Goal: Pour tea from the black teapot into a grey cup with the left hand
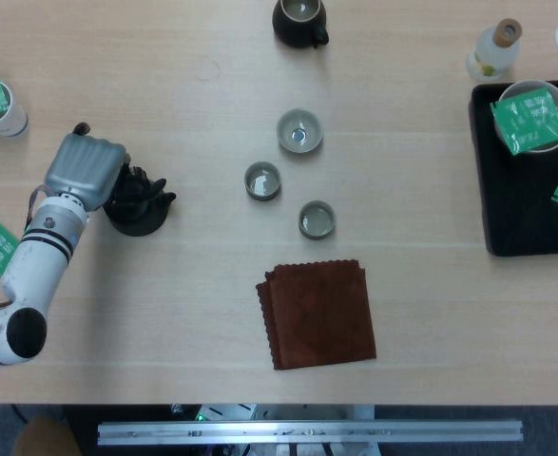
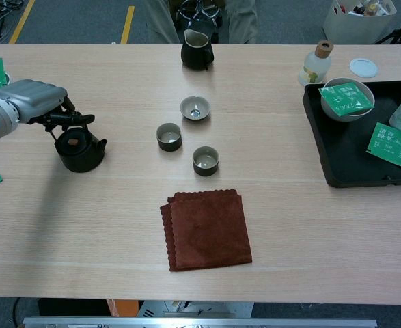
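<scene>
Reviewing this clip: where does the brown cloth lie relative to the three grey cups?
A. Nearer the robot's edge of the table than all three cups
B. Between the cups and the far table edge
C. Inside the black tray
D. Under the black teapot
A: in the head view the brown cloth lies flat below the three grey cups, toward the robot's side, touching none of them.

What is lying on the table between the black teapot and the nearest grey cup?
Nothing: head view shows bare table between black teapot and nearest grey cup.
</scene>
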Controlling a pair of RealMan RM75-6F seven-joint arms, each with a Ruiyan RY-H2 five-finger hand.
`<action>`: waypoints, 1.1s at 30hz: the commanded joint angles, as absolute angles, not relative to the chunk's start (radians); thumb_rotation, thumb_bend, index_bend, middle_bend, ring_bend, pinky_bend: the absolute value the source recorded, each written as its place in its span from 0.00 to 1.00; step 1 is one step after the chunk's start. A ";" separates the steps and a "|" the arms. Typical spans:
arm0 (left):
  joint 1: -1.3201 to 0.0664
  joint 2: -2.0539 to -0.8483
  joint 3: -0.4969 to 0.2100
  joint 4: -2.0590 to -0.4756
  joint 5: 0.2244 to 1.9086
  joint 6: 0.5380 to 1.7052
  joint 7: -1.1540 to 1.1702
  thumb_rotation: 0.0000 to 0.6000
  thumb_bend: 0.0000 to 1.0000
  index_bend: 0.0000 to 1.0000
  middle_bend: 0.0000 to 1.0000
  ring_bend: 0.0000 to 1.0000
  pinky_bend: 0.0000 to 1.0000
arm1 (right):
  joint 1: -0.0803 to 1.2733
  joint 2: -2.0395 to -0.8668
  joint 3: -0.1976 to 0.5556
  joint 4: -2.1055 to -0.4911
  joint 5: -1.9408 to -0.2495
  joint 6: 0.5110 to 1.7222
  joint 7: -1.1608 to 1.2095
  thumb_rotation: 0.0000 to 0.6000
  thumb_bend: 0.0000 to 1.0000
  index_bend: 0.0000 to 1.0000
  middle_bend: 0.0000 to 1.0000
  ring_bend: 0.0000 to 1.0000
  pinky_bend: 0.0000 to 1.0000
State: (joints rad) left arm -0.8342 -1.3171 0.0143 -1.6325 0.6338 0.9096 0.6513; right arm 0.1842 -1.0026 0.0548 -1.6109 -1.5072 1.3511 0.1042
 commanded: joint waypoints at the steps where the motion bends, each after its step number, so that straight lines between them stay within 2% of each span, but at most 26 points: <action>1: -0.834 -1.315 0.015 -1.640 0.636 0.916 0.651 0.00 0.17 0.58 0.74 0.55 0.13 | 0.184 -1.002 0.055 -1.611 -1.507 1.351 0.104 1.00 0.07 0.22 0.31 0.18 0.23; 14: -0.866 -1.350 0.011 -1.646 0.578 0.926 0.690 0.00 0.17 0.57 0.74 0.55 0.13 | 0.180 -1.003 0.054 -1.594 -1.500 1.349 0.121 1.00 0.07 0.22 0.31 0.18 0.23; 33: -0.892 -1.342 0.020 -1.667 0.535 0.943 0.720 0.00 0.17 0.64 0.89 0.68 0.13 | 0.181 -1.015 0.058 -1.570 -1.492 1.347 0.137 1.00 0.07 0.22 0.31 0.18 0.23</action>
State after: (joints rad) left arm -0.8923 -1.3422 0.0201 -1.6670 0.5351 0.9428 0.7197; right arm 0.1808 -1.0149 0.0584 -1.5699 -1.4916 1.3464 0.1367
